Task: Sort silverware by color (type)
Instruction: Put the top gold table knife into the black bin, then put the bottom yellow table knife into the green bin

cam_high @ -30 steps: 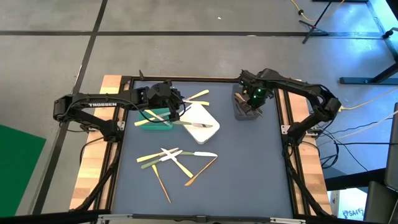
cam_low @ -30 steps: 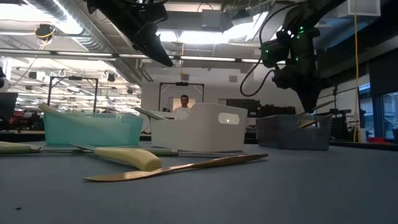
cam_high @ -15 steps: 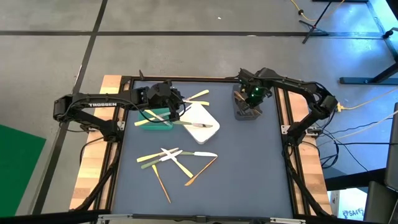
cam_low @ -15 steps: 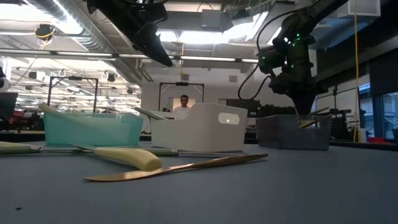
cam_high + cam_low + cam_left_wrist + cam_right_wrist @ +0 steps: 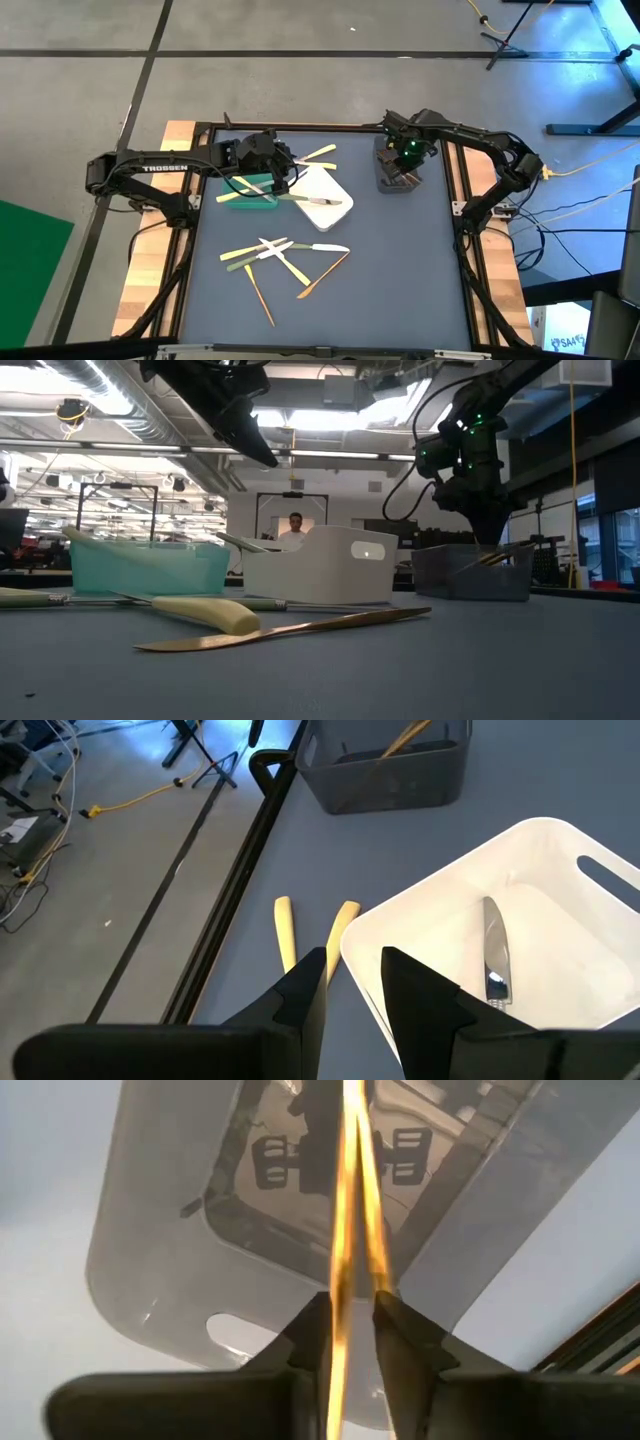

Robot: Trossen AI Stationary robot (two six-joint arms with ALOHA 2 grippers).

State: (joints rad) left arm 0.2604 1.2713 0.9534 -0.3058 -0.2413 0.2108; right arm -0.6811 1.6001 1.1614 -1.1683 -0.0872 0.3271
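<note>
My right gripper points down into the grey bin at the table's far right. An orange-brown utensil stands in the narrow gap between its fingers. In the low view this utensil leans low across the grey bin. My left gripper hangs open and empty over the near corner of the white bin, which holds a silver knife. Two pale yellow utensils lie beyond it. Several more utensils lie loose at mid-table. My right gripper comes at the orange-brown utensil from above, fingers on either side of its upper end. I cannot tell whether they touch it. Its lower end reaches into the grey bin.
A teal bin stands left of the white bin under my left arm. A person shows far behind the table. The near half of the mat, around the loose utensils, is bare.
The orange-brown utensil under my right gripper leans much as before. It already leaned low across the grey bin and still does.
</note>
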